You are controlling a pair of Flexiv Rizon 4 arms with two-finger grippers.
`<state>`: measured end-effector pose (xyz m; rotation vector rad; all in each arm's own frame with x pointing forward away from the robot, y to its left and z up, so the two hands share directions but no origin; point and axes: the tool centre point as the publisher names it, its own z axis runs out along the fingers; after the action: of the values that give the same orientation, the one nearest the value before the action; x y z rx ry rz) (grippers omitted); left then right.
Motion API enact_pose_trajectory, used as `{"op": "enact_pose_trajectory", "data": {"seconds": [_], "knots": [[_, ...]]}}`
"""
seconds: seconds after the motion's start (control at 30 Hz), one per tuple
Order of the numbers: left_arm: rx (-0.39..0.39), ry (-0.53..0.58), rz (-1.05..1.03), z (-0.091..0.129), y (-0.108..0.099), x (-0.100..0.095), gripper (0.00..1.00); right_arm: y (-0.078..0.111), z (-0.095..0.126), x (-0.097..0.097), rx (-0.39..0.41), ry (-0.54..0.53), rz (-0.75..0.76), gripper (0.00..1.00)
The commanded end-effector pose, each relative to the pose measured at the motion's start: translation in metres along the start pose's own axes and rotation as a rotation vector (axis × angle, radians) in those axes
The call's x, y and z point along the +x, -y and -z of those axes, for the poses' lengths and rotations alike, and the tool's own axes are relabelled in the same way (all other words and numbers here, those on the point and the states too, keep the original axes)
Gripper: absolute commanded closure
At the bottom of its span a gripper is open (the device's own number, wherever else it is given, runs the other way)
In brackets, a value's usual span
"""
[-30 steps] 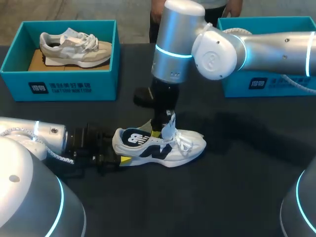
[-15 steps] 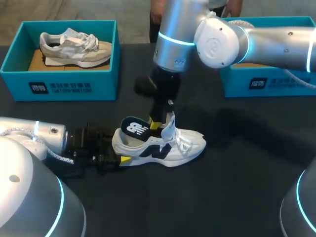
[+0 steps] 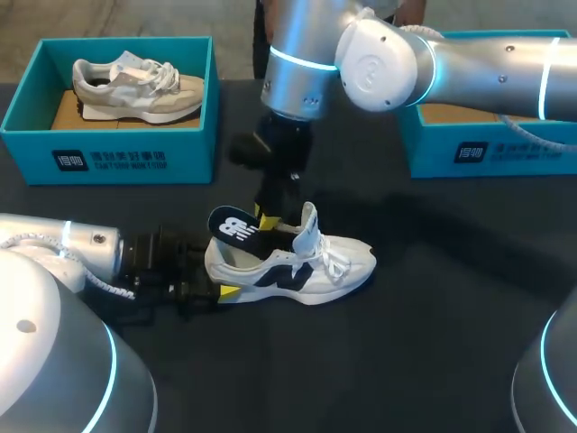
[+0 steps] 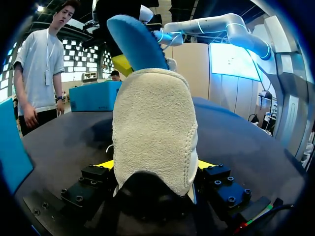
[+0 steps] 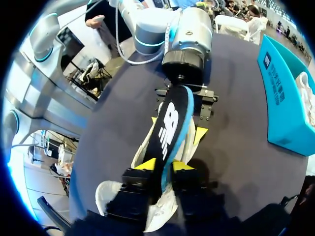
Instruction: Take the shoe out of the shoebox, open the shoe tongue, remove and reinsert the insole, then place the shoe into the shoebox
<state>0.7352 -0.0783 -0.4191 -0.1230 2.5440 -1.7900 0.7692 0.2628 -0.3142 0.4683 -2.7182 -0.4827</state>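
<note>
1. The shoe [image 3: 297, 266] sits on its sole on the bench [image 3: 433, 325], out of the box. Its heel points toward my left arm, its toe points the other way, and its tongue [image 3: 310, 225] stands up.
2. The left pincer [image 3: 219, 290] lies low on the bench and is clamped on the shoe's heel from both sides.
3. The right pincer [image 3: 268, 219] hangs over the shoe's opening, its yellow tips closed on the insole [image 3: 231, 225].
4. The insole is tilted, with its printed heel end raised above the collar and pointing at the left arm. I cannot tell whether its front end is free.
5. The insole's long axis runs along the shoe's, so a pull up and back over the heel looks likeliest to free it.
6. The box [image 3: 469, 153] for the shoe lies well apart, on the right arm's side.
</note>
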Motion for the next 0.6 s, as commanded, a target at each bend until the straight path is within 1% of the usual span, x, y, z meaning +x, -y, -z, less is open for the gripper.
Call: {"op": "enact_pose_trajectory", "data": {"seconds": [0.03, 0.3, 0.5, 0.6], "knots": [[-0.001, -0.001, 0.000, 0.000, -0.003, -0.001, 1.00, -0.004, 0.002, 0.003, 0.010, 0.018, -0.009, 0.65], [-0.001, -0.001, 0.000, 0.000, -0.003, -0.001, 1.00, -0.009, 0.020, 0.009, 0.044, 0.089, -0.042, 0.62], [-0.001, -0.001, 0.000, 0.000, -0.003, -0.001, 1.00, -0.002, 0.035, 0.015, 0.059, 0.170, -0.103, 0.60], [-0.001, -0.001, 0.000, 0.000, -0.003, -0.001, 1.00, -0.005, 0.039, 0.015, 0.068, 0.194, -0.125, 0.58]]}}
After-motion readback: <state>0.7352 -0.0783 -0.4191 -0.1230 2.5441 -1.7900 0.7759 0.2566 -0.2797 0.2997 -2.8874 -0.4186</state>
